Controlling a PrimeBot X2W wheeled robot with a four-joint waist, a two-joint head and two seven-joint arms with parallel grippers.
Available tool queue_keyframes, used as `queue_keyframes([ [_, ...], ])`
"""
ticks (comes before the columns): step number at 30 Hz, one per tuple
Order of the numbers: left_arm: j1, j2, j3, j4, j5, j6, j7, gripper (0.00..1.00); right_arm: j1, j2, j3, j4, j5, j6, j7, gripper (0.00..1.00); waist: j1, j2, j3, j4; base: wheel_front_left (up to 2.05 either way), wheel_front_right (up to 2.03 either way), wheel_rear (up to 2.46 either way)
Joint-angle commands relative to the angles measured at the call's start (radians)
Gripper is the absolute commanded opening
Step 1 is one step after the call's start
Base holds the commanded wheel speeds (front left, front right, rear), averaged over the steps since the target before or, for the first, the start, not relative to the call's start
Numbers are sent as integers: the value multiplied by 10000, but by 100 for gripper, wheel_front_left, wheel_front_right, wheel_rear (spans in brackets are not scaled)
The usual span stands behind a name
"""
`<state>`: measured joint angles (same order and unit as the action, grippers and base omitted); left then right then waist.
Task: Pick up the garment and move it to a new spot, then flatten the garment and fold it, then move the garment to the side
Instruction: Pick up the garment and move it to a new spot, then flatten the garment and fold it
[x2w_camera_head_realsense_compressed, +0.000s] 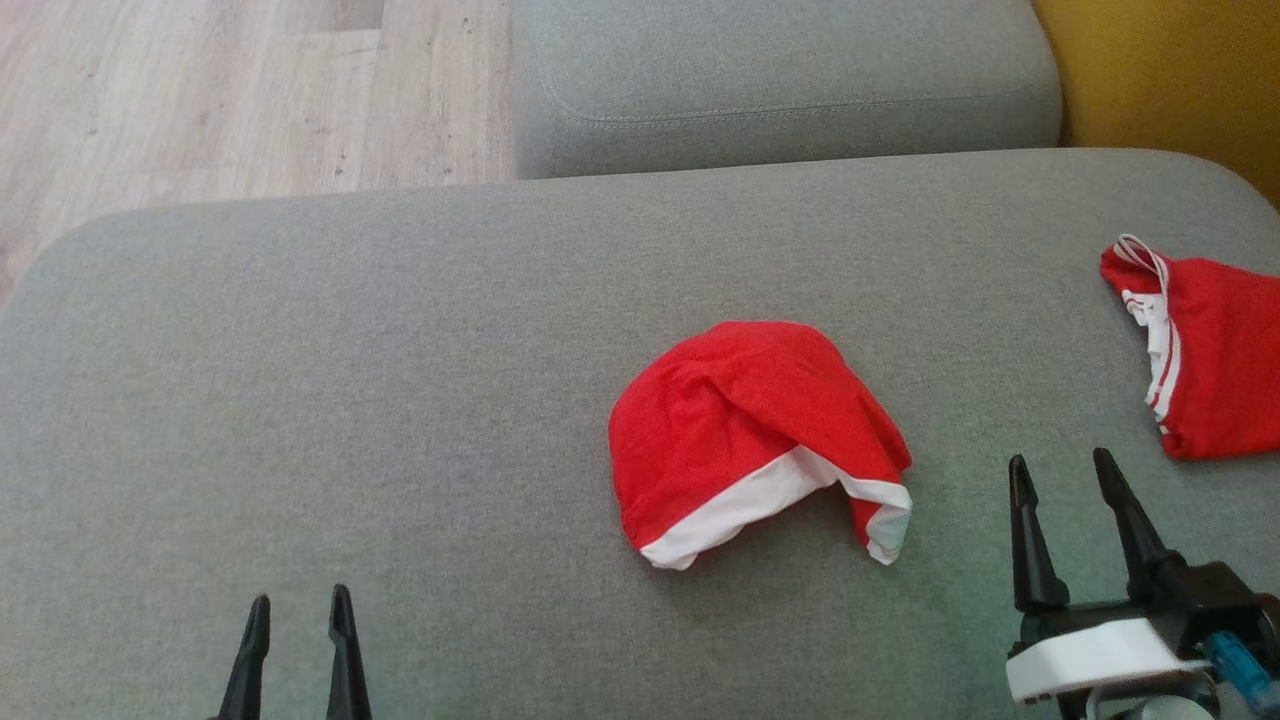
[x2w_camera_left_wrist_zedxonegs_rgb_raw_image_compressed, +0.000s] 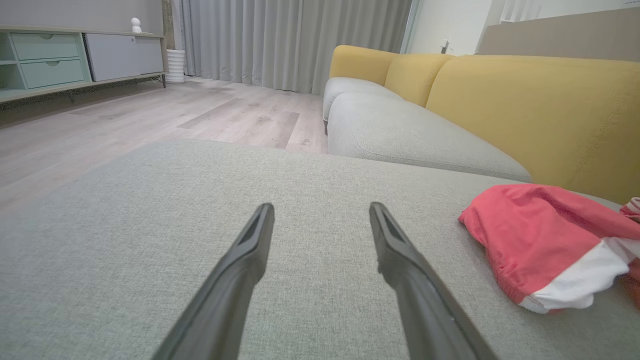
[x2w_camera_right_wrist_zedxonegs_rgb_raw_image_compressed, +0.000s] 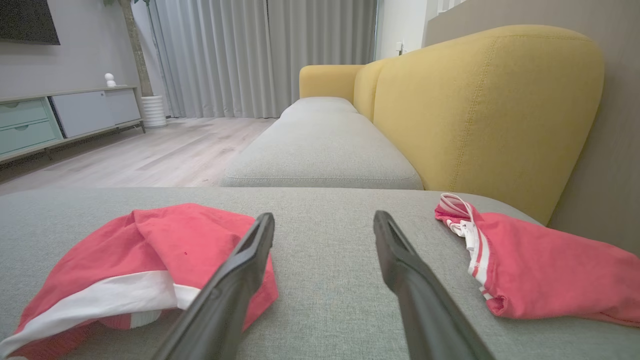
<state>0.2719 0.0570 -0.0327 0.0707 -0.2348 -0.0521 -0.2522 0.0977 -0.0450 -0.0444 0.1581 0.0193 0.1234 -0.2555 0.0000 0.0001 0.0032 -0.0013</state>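
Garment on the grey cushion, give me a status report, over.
Left tool open, empty. Right tool open, empty. Red garment crumpled on cushion, untouched. Second red garment at right, apart.

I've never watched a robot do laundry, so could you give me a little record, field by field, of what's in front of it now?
surface: grey cushion
to fold: garment, red with a white band, crumpled, mid-cushion
also there: second garment, red with white stripes, at the cushion's right
left arm: left end effector open, empty
right arm: right end effector open, empty, between the two garments
behind: yellow backrest, wood floor
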Motion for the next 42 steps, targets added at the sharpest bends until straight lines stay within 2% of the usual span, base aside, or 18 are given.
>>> queue_keyframes([
  [1,-397,-59,343,-232,152,-44,-95,100,-164,-53,251,-259,76,73,-63,100,0,-1,6,-16,0,0,0],
  [20,-517,-67,65,-161,119,-140,-95,100,-192,-53,516,-142,130,73,-63,100,0,-1,71,-165,0,0,0],
  [24,-1032,-67,-422,-557,-33,-193,-95,100,-255,-53,557,-192,111,73,-63,100,0,-1,182,-226,0,0,0],
  [27,-1638,-67,-1134,-234,-308,-243,-95,100,-361,-53,630,-209,82,73,-63,100,0,-1,299,-347,0,0,0],
  [29,-2093,-67,-1800,377,-682,-296,-95,100,-435,-53,718,-233,79,73,-63,100,0,-1,413,-466,0,0,0],
  [32,-2804,-68,-2786,1385,-2151,-274,104,100,-578,-53,930,-241,87,73,-63,100,0,-1,612,-715,0,0,0],
  [34,-3307,-68,-3391,2130,-2605,-217,424,100,-703,-53,1058,-229,112,73,-63,100,0,-1,752,-945,0,0,0],
  [36,-3697,-68,-3751,2794,-3240,-93,605,100,-809,-53,1132,-232,149,73,-63,100,0,-1,899,-1182,0,0,0],
  [42,-4479,-68,-4665,3966,-4776,-101,999,100,-929,-53,1110,-250,155,73,-63,100,0,-1,1277,-1742,0,0,0],
])
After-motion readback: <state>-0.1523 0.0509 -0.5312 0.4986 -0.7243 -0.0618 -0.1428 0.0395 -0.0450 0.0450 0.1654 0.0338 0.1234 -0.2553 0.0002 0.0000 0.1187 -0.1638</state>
